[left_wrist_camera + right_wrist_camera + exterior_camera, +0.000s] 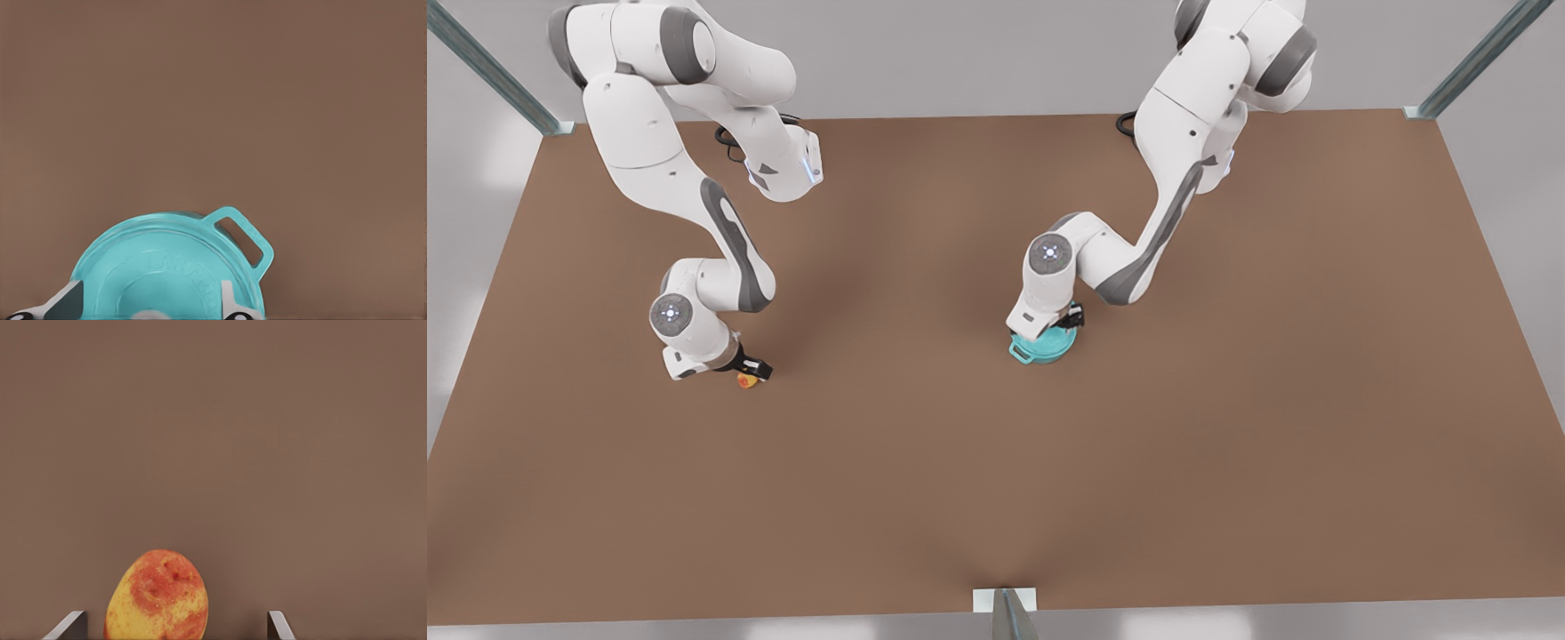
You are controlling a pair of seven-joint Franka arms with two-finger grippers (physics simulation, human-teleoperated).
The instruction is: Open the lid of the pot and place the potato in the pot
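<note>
On tabletop (996, 498): left tool (150, 303) down over pot lid (160, 267), fingers spread either side of knob, not gripping; lid seated on pot (1042, 348). Right tool (175, 623) open astride potato (158, 597), well apart toward front view's left. Risks, judged: off-centre pinch slipping off knob, dragging pot; potato rolling from closing fingers. Nothing between potato and pot.

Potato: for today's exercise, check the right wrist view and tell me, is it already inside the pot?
No. The potato lies on the bare brown table, between the right gripper's open fingers.
</note>
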